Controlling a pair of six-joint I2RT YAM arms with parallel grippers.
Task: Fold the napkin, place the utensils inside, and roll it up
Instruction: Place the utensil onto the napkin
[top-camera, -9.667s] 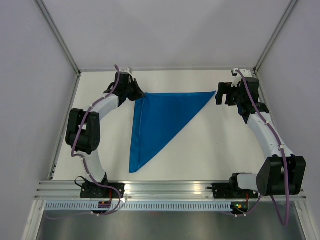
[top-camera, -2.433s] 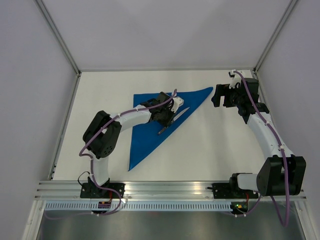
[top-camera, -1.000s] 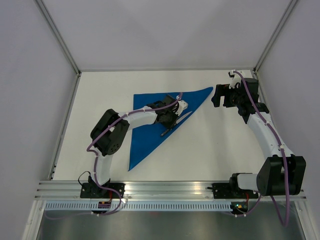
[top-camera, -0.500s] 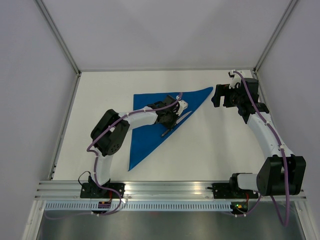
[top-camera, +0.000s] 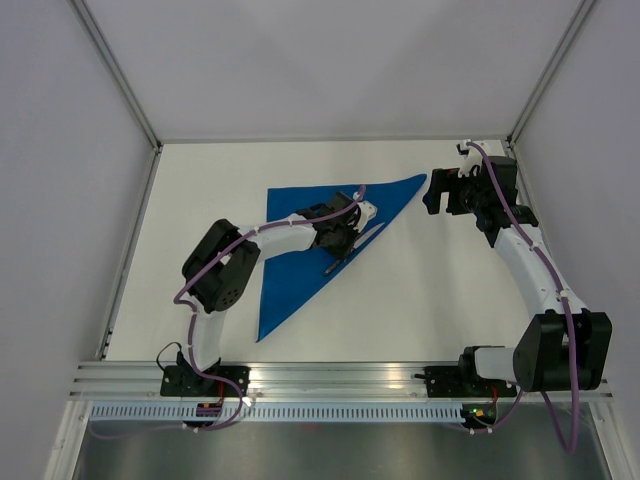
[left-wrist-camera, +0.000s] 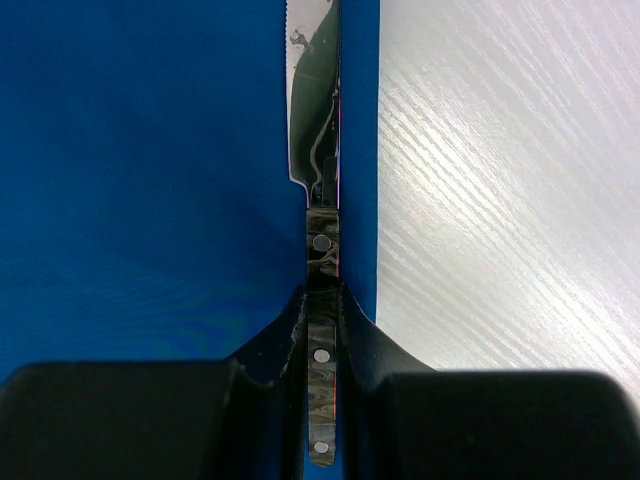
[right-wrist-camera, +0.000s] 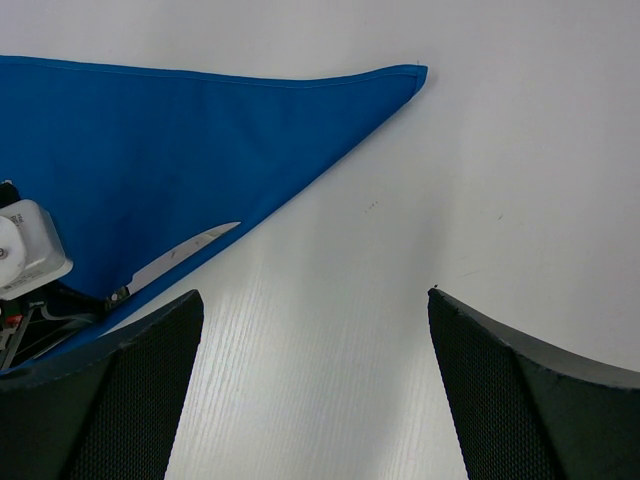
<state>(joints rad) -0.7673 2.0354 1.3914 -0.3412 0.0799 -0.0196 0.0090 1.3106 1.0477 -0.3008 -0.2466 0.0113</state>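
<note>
The blue napkin (top-camera: 290, 250) lies folded into a triangle on the white table, one corner pointing right, one toward me. My left gripper (top-camera: 338, 240) is low over its long diagonal edge, shut on the handle of a silvery knife (top-camera: 352, 246). In the left wrist view the gripper (left-wrist-camera: 322, 320) clamps the dark riveted handle and the knife blade (left-wrist-camera: 312, 150) points ahead along the napkin (left-wrist-camera: 150, 180) edge. My right gripper (top-camera: 440, 193) is open and empty beside the napkin's right corner. The right wrist view shows the gripper (right-wrist-camera: 313, 294), the napkin (right-wrist-camera: 180, 130) and the knife (right-wrist-camera: 175, 258).
The white table (top-camera: 440, 290) is bounded by grey walls and a metal frame post (top-camera: 115, 80) at the back corners. The left gripper's white body (right-wrist-camera: 25, 250) shows at the left edge of the right wrist view. A rail (top-camera: 340, 375) runs along the near edge.
Since 9.7 s ago my left arm left the napkin's far left corner and brought the knife onto the napkin's diagonal edge. In the last second it hardly moved. The right arm stayed put.
</note>
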